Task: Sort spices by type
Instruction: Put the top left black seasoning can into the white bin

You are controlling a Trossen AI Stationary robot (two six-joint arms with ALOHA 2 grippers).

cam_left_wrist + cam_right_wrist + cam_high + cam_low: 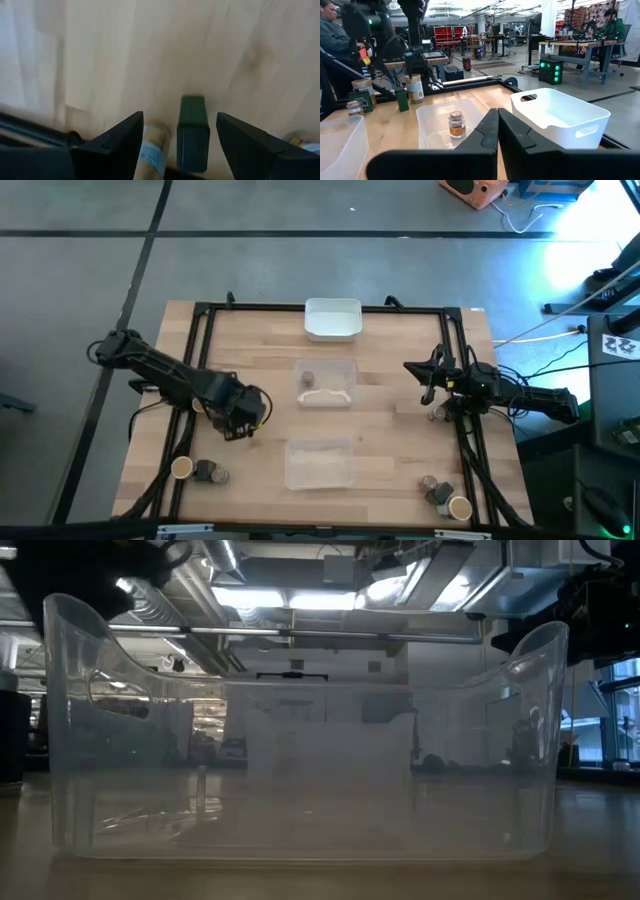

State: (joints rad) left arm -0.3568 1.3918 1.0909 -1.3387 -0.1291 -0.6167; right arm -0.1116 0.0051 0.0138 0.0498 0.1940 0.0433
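Left tool [175, 145] stands apart, still above the dark block [193, 131] (long axis lying along the fingers); right tool [497, 131], fingers together, waits far right of worktop [250, 330].

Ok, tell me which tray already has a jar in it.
The middle clear tray: a small jar stands in it. The white tray and the near clear tray show none.

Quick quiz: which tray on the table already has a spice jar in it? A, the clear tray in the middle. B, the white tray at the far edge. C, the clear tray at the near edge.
A: a small jar stands inside the middle clear tray, while the white tray looks empty.
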